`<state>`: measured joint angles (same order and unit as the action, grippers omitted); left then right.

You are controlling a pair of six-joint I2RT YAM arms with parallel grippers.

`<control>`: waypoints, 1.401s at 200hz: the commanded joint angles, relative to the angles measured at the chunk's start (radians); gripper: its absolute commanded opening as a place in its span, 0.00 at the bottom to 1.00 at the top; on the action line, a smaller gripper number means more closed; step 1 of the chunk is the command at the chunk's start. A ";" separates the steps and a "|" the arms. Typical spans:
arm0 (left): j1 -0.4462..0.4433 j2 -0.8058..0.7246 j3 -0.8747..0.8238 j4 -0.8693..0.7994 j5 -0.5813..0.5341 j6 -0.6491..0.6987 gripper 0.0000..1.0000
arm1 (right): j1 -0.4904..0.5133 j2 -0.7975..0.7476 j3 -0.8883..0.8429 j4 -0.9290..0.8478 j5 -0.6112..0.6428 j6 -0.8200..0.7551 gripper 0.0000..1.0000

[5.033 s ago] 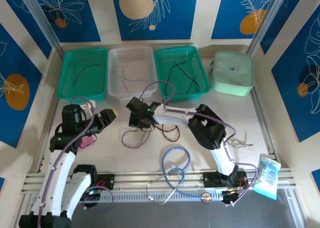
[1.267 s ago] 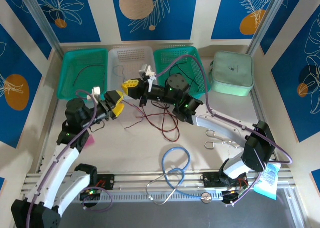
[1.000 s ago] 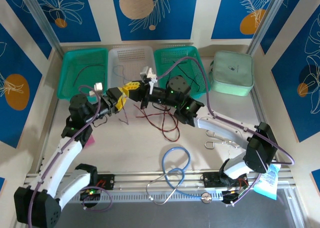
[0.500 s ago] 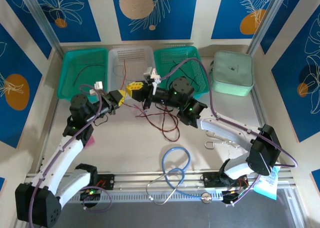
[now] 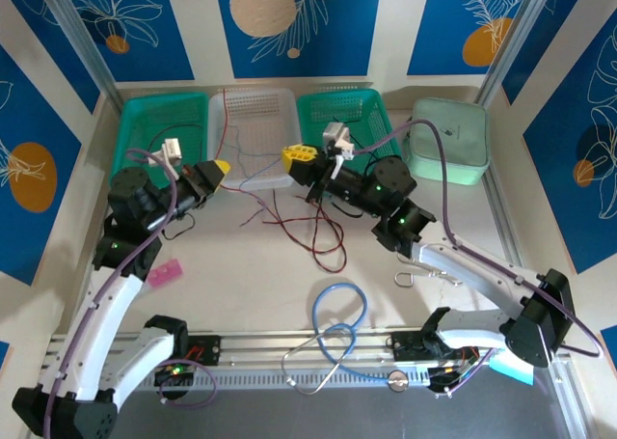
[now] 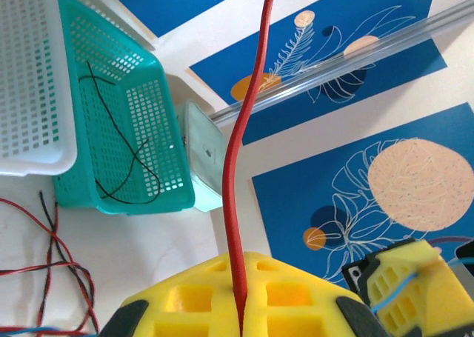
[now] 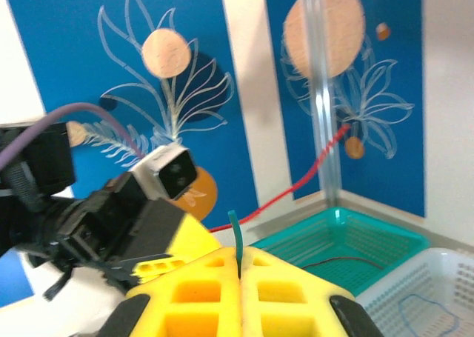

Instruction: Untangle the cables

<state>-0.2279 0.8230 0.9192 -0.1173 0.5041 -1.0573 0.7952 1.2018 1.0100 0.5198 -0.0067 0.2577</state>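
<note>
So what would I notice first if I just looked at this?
Probably the two yellow grippers up in the middle: the left gripper pinches a red cable that shoots straight up, and the right gripper pinches a thin bluish cable. Near them a tangle of red and black cables sprawls on the table.

Lab cell: aluminium-railed table (image 5: 253,302), printed backdrop panels (image 5: 339,36).
</note>
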 commanded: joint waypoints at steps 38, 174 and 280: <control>-0.006 0.013 0.167 -0.209 0.023 0.239 0.00 | -0.060 -0.111 -0.039 -0.027 0.245 0.016 0.00; 0.016 0.003 0.299 -0.384 -0.057 0.515 0.00 | -0.293 -0.333 -0.151 -0.208 0.320 0.097 0.00; 0.179 0.010 0.258 -0.333 -0.216 0.485 0.00 | -0.500 -0.427 -0.164 -0.425 0.330 0.185 0.00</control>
<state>-0.0944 0.8345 1.2007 -0.5098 0.3241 -0.5507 0.3286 0.8047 0.8467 0.1360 0.2775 0.4137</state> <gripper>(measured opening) 0.061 0.047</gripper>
